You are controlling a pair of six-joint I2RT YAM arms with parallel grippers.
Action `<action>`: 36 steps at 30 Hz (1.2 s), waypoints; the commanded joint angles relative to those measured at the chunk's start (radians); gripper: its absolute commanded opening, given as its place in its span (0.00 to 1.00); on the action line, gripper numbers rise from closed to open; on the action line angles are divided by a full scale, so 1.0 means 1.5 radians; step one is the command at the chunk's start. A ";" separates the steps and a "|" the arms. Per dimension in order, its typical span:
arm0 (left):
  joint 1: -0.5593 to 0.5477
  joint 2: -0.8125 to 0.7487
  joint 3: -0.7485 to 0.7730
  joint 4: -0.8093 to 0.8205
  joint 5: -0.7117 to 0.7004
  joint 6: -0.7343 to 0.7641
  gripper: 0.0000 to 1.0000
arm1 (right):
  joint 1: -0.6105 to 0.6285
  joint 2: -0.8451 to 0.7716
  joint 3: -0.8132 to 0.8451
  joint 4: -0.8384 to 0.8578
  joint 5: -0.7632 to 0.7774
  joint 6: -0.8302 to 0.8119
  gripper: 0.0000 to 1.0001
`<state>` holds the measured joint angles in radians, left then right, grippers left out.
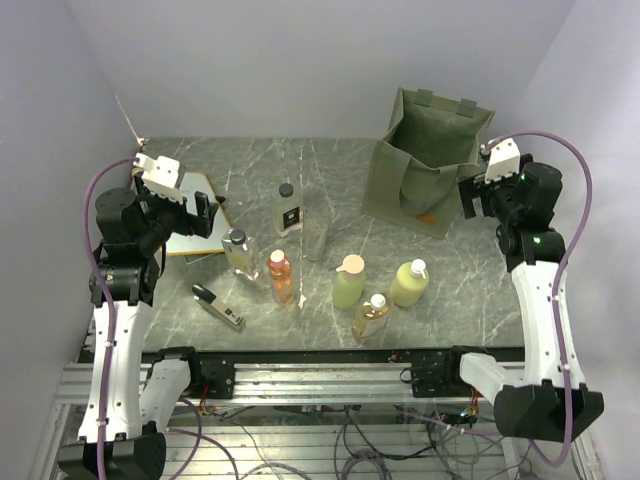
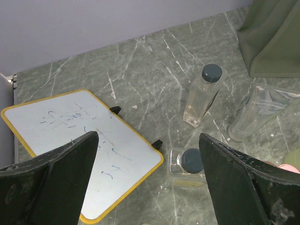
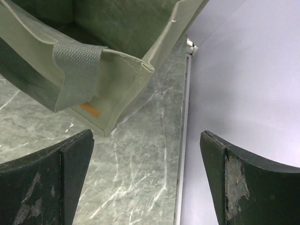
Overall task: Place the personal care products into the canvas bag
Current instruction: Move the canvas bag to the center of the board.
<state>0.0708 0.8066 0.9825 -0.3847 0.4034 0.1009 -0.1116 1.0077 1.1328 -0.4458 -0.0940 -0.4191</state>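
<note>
Seven care products stand on the grey marbled tabletop (image 1: 470, 300), all outside the bag (image 1: 400, 185), which sits open-mouthed at the far right. Its inside is dark and the floor is hard to make out. The right wrist view catches only one corner of olive cloth, a woven strap (image 3: 77, 70) and a small orange mark (image 3: 89, 110). The left wrist view cuts the bag to a fold at the top right, crops the translucent grey container (image 2: 260, 112) and shows only a sliver of a pink cap at its edge. From above, the left arm covers much of the board (image 2: 61, 122), which is flat, white and yellow-rimmed, its scribbles unreadable.

A square clear bottle (image 1: 288, 210) and a second clear one (image 1: 239, 252) carry dark caps. Nearer the front are a slim orange bottle (image 1: 281, 277), a rounded yellow-green bottle (image 1: 349, 285) with the pink cap, another (image 1: 409, 285) with a white cap, and an amber bottle (image 1: 371, 318). A slim gadget (image 1: 218, 307) lies flat at the front left.

The left end effector (image 2: 147, 140) hangs over the board's edge, its black fingers wide apart and empty. The right end effector (image 3: 146, 136) is near the bag's corner, fingers likewise spread on nothing, with scuffed inner faces.
</note>
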 commanded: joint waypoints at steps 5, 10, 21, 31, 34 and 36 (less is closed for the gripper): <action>0.007 0.004 0.000 0.033 0.034 0.003 0.99 | -0.008 0.118 0.027 0.041 -0.062 -0.014 0.92; 0.008 0.002 0.001 0.031 0.034 0.005 0.99 | -0.016 0.176 0.059 0.046 -0.094 -0.012 0.88; 0.007 -0.004 -0.007 0.035 0.033 0.010 0.99 | -0.077 0.236 0.132 0.031 -0.237 -0.048 0.74; 0.007 -0.007 -0.016 0.041 0.046 0.015 0.99 | -0.089 0.246 0.147 0.006 -0.282 -0.074 0.39; 0.007 -0.008 -0.015 0.042 0.052 0.014 0.99 | -0.089 0.242 0.152 -0.018 -0.285 -0.078 0.30; 0.008 -0.008 -0.016 0.044 0.057 0.013 0.99 | -0.089 0.240 0.158 -0.040 -0.286 -0.073 0.27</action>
<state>0.0708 0.8062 0.9653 -0.3683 0.4492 0.1127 -0.2363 1.3727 1.3270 -0.4458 -0.4980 -0.5179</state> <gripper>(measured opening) 0.992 0.299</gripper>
